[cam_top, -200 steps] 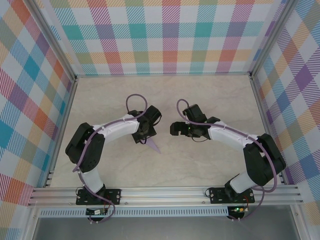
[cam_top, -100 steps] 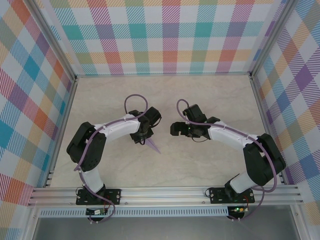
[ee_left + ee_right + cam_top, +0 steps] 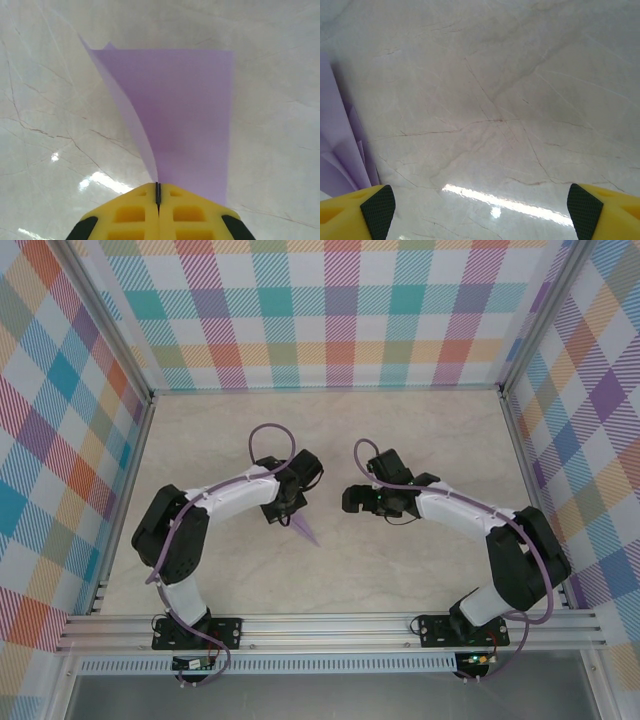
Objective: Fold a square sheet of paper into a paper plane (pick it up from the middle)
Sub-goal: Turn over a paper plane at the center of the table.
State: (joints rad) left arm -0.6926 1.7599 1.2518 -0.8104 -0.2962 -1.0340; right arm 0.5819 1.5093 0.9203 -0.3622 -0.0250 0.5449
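The sheet of paper [image 3: 306, 531] is lavender and folded into a narrow pointed shape, its tip pointing toward the near right on the table's middle. My left gripper [image 3: 290, 512] is shut on its far end. In the left wrist view the yellow jaws [image 3: 158, 192] meet on a raised fold of the paper [image 3: 180, 115], which spreads away as a creased panel with one curling flap. My right gripper [image 3: 351, 499] hovers open a short way to the right of the paper. Its view catches the paper's layered edge [image 3: 340, 145] at the far left, and nothing lies between its open fingertips [image 3: 480, 210].
The marble-patterned tabletop [image 3: 400, 570] is walled by plaid panels at the back and both sides. An aluminium rail [image 3: 330, 630] carrying the arm bases runs along the near edge.
The left jaws have closed onto the paper's fold. The paper's tip has shifted slightly with the grip. The right arm has hardly moved and stays open.
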